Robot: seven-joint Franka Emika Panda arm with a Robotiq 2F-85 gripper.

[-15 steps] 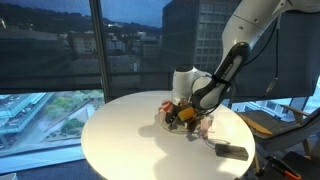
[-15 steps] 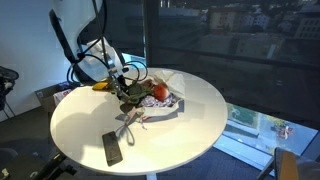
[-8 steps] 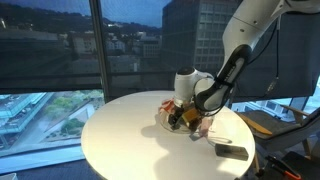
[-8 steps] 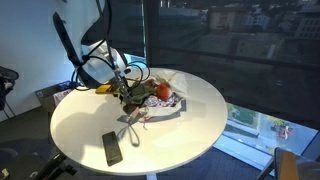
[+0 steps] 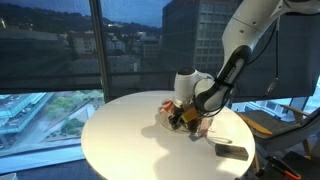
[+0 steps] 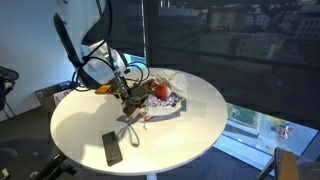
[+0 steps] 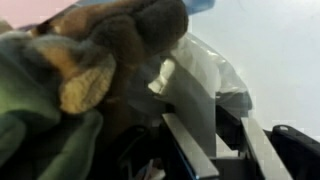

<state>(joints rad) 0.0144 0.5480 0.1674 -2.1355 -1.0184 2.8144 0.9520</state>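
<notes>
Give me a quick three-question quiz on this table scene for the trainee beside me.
1. True or false: the black flat device lies on the round white table, apart from the pile.
2. Which colour is the round item in the pile? A red, B blue, C white.
3. Fill in: in the wrist view, close to the gripper is a brown and green ____ toy.
Key: 1 true; 2 A; 3 plush.

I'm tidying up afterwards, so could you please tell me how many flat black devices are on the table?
1. The flat black device lies alone near the table edge, apart from the pile at the gripper. The pile could hide others.
</notes>
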